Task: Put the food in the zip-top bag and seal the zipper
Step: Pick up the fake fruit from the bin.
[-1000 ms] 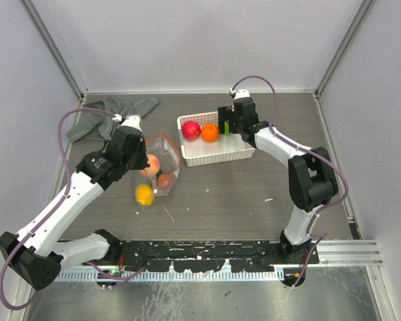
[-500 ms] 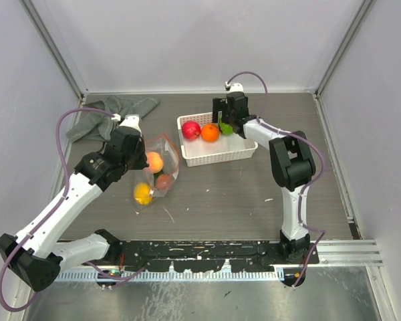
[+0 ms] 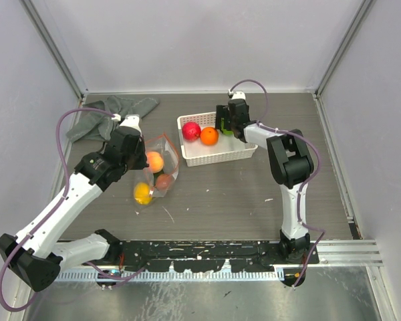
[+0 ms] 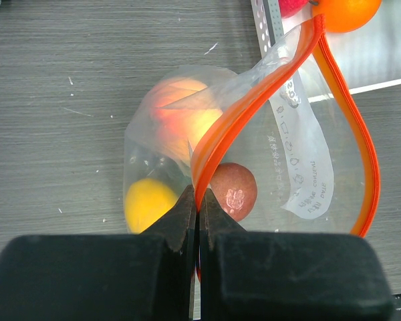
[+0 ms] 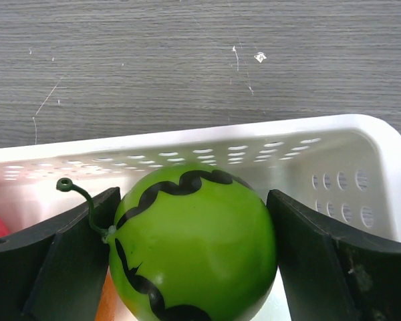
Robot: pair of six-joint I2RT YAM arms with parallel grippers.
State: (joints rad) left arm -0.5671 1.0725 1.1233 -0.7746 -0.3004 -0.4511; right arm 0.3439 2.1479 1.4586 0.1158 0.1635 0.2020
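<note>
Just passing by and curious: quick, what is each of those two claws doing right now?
Left gripper: closed, pinching the zipper of the zip-top bag.
Right gripper: closed on the green toy watermelon.

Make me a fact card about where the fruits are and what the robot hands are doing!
Inside zip-top bag: peach fruit, yellow fruit, brown fruit
Bag mouth: open
Left gripper: shut on the zipper
Right gripper: holding green fruit at the basket
Also in basket: red fruit, orange fruit
</note>
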